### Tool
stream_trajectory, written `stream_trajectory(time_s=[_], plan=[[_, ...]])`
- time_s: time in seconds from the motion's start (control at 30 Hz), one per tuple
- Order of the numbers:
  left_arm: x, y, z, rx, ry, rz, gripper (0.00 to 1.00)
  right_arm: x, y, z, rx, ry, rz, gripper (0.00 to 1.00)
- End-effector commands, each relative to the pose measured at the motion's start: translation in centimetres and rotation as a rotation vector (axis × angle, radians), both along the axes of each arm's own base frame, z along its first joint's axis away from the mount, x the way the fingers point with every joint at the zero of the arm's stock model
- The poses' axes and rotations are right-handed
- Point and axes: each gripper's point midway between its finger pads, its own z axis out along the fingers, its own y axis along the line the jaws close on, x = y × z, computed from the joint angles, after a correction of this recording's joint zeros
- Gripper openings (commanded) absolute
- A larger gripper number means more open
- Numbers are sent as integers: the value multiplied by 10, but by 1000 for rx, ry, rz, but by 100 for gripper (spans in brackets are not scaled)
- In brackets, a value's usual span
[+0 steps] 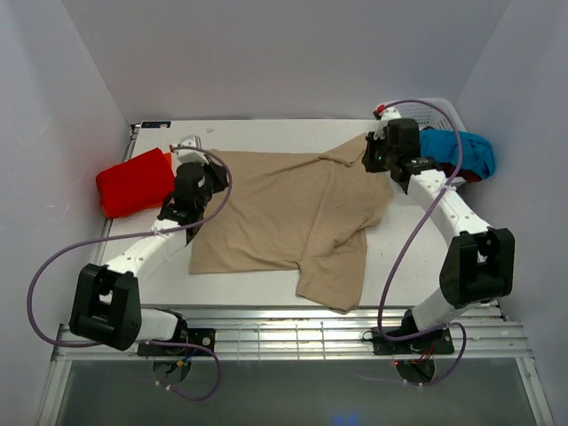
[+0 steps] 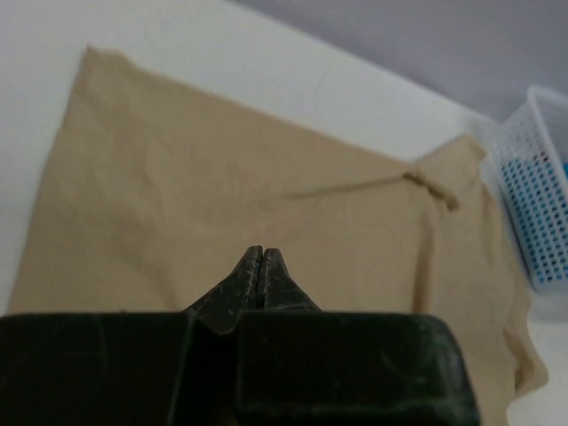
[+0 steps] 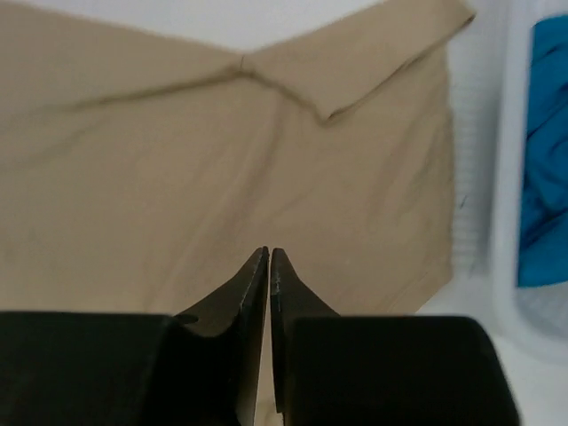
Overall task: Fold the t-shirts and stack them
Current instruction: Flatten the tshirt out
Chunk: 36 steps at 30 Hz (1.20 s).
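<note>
Left claw is clenched, fingertips pressed together with nothing between them, and it hovers over the left edge of the tan t-shirt. That shirt lies spread on the white bench, stretching out ahead of this claw and away to its right. Just off to the claw's left sits the bright red t-shirt, folded into a compact block and apart from the tan cloth.

Over to the right claw: clenched too, only a hairline slit between the fingertips and no cloth caught in them. It hangs above the far right corner of the tan t-shirt. A sleeve with a folded edge lies just ahead of it, and a crease runs off to its left. Immediately to this claw's right stands the white plastic basket, with the turquoise-blue t-shirt crumpled inside and spilling over its side.

Back toward the arm bases, one flap of the tan t-shirt reaches right down to the bench's near edge, while the rest lies fairly flat with soft wrinkles
</note>
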Motion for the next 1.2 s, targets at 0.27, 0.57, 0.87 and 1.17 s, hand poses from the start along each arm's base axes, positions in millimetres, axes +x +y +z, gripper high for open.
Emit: stream_trajectory(time_s=[0.27, 0.57, 0.87, 1.17], plan=[[-94, -5, -92, -64, 325, -46, 0, -142, 26, -111, -7, 338, 27, 9], [-128, 1, -137, -69, 508, -24, 0, -193, 43, -149, -33, 457, 45, 8], [-153, 4, -167, -83, 602, -15, 0, -219, 38, -184, -59, 560, 7, 8], [-171, 15, -211, -25, 759, 39, 0, -226, 15, -202, -148, 625, -115, 8]])
